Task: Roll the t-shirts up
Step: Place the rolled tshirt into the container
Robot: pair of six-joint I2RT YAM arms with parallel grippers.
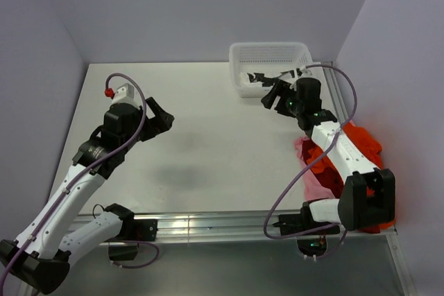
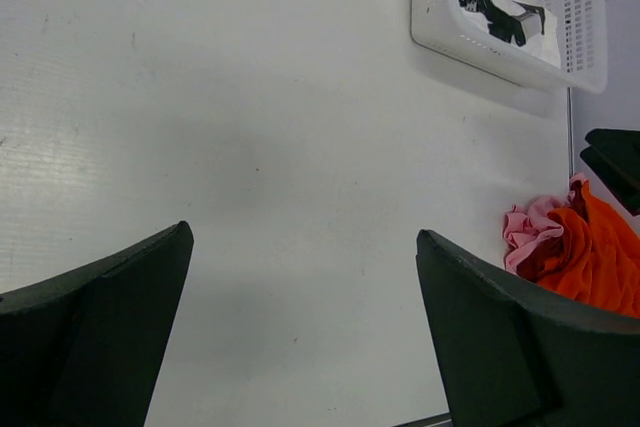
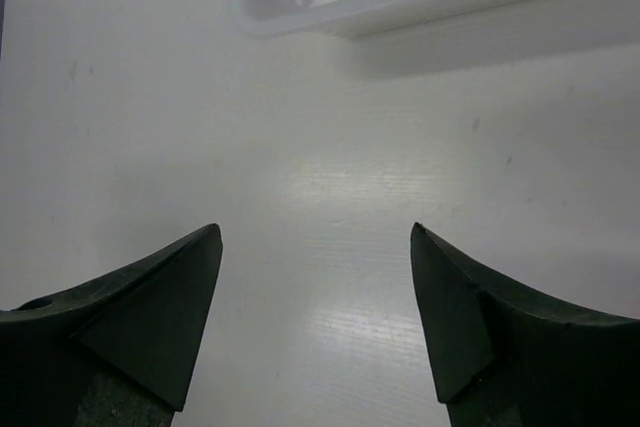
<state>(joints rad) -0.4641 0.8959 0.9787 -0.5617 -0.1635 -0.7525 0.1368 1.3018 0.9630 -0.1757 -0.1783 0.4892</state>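
white t-shirt (image 1: 251,82) in the basket (image 1: 270,47), orange-red t-shirts (image 1: 362,141) heaped nearer than it, both claws open and empty.
only a crumpled patch of the white shirt and its black print shows over the basket's rim. the orange-red heap lies near and to the right of the basket, much of it hidden under the right arm (image 1: 340,150); a pink cloth (image 1: 304,149) pokes out on its basket-left side. the right claw (image 1: 274,95) hovers just in front of the basket's near wall, jaws spread over bare tabletop (image 1: 208,129). the left claw (image 1: 158,119), jaws wide, hangs well to the basket's left.
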